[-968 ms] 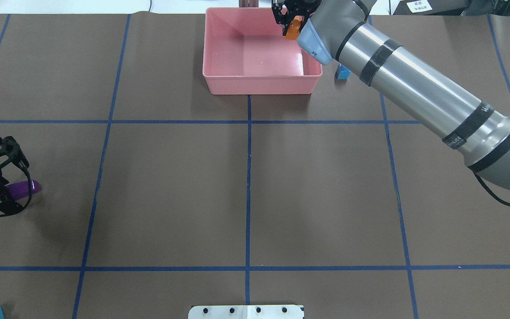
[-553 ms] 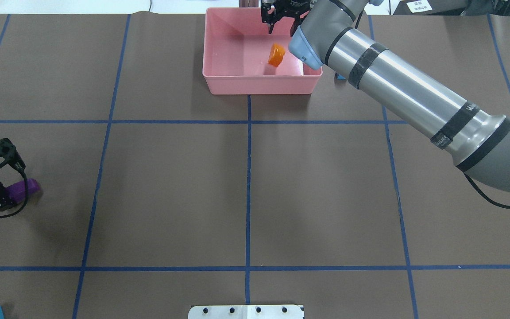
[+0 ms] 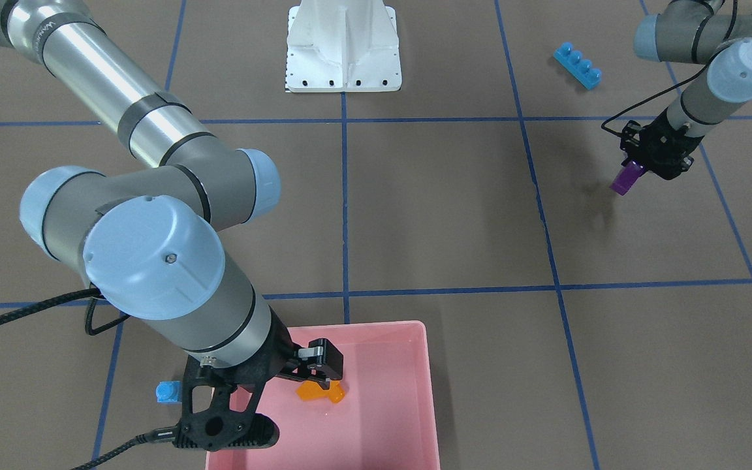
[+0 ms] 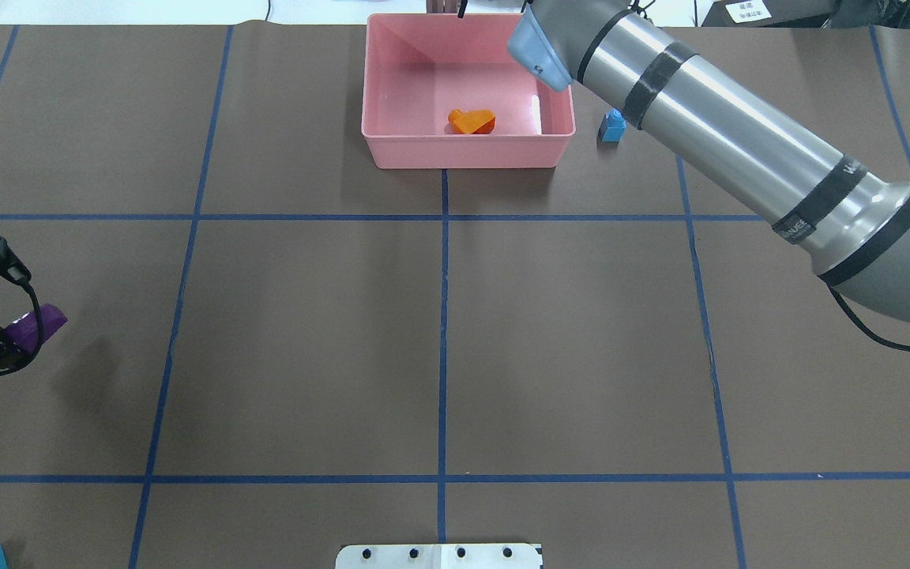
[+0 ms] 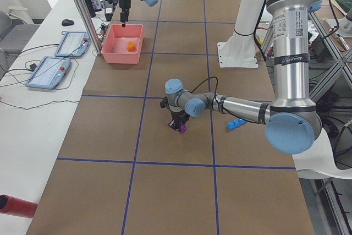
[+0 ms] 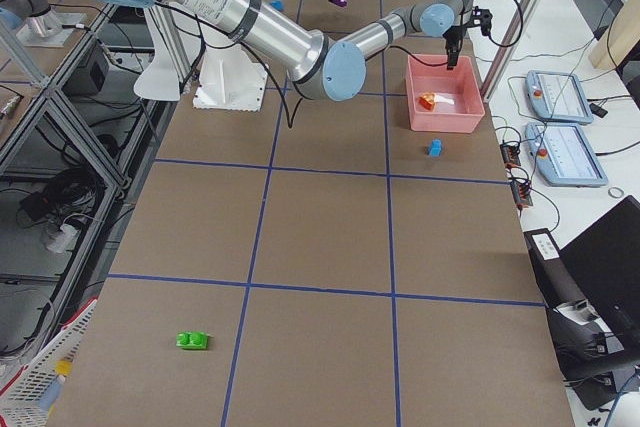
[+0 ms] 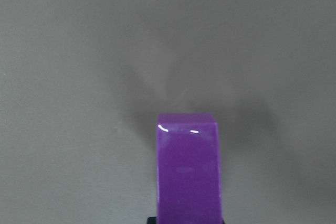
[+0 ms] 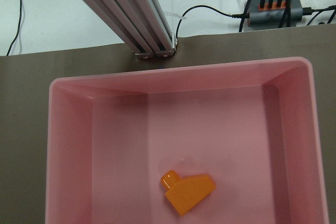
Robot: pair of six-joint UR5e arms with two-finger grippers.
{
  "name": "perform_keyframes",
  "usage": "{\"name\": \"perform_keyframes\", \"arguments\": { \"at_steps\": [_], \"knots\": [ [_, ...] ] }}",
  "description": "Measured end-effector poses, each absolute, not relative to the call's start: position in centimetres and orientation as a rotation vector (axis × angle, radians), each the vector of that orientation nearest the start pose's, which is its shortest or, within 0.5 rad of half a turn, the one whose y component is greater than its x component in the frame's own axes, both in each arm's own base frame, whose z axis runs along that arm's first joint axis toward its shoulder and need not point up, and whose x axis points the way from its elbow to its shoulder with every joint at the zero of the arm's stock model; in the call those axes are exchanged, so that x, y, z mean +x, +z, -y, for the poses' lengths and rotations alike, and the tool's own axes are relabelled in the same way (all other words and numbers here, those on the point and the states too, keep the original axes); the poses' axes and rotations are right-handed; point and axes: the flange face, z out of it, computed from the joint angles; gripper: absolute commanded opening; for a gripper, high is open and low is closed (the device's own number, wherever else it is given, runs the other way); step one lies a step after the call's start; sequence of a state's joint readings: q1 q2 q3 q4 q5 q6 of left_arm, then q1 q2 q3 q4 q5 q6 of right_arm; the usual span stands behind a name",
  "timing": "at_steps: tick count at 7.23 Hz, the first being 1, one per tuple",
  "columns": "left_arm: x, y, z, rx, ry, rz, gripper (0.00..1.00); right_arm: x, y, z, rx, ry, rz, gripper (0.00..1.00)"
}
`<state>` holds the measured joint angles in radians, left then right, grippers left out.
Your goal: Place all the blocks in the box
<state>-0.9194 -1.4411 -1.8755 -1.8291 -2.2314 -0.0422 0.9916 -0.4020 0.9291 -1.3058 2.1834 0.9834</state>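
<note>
Confirming drop: the orange sloped brick [image 4: 472, 121] has left the right end effector [image 3: 284, 398] and now lies on the pink box [image 4: 392, 154] floor. That end effector hangs wide open and empty. The left end effector [image 3: 637, 166] is clamped on the purple brick [image 3: 625, 179], lifted off the tabletop [image 4: 305, 356]. One in, four to go.

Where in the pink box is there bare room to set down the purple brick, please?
Most of the box floor is bare: the stretch between the orange brick and the wall on the robot's left, back to the far left corner. It is crowded near the orange brick and under the right arm at the far right corner.
</note>
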Motion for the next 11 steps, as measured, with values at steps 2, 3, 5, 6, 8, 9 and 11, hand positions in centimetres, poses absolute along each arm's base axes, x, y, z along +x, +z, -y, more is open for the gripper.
{"name": "perform_keyframes", "arguments": {
  "at_steps": [2,3,5,6,8,9,11],
  "knots": [
    [18.2,48.0,45.6,0.169,0.586,-0.852,0.00,-34.0,11.6,76.0,0.112,0.111,0.923,1.00],
    [16.6,44.0,48.7,0.164,0.489,-0.883,0.00,-31.0,13.7,75.6,0.126,0.069,0.901,1.00],
    [16.0,34.2,54.0,0.164,0.244,-0.948,0.00,-26.3,21.2,74.0,0.171,-0.031,0.858,1.00],
    [17.0,28.4,57.0,0.174,0.145,-0.986,0.00,-25.2,25.0,72.5,0.183,-0.062,0.842,1.00],
    [21.3,18.5,63.4,0.187,0.019,-1.049,0.00,-27.9,28.8,70.7,0.202,-0.076,0.809,1.00],
    [24.7,15.7,65.4,0.206,-0.036,-1.069,0.00,-30.6,29.9,70.4,0.217,-0.060,0.794,1.00],
    [33.6,12.6,66.4,0.279,-0.123,-1.070,0.00,-34.6,33.8,71.4,0.263,-0.034,0.805,1.00]
  ]
}}
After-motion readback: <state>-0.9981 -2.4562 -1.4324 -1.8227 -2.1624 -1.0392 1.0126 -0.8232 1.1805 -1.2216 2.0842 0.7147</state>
